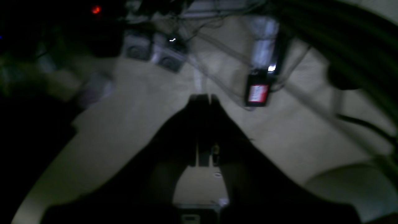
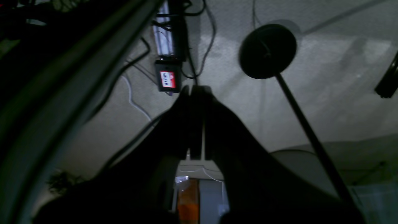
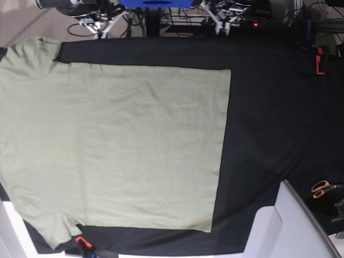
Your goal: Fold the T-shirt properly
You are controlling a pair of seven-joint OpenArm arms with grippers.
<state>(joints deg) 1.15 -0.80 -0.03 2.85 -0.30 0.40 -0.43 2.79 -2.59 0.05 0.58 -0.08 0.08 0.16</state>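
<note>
Both claws are sitting closed and empty. In the left wrist view the left gripper (image 1: pixel 203 98) is showing its two dark fingers pressed together at the tips, gripping nothing, pointing out over a pale carpeted floor (image 1: pixel 130 124) with cables and a small black box with a red and white label (image 1: pixel 257 93) lying on it. In the right wrist view the right gripper (image 2: pixel 196 88) is looking just the same: fingers together, no cloth between them, aimed at the floor near a round black stand base (image 2: pixel 267 51).

Over on the base view, the T-shirt (image 3: pixel 113 145) is lying spread flat on the black table covering (image 3: pixel 269 134), its hem towards the middle and its sleeves at the picture's left edge. Orange-handled scissors (image 3: pixel 321 188) are resting at the far right, well apart from the shirt.
</note>
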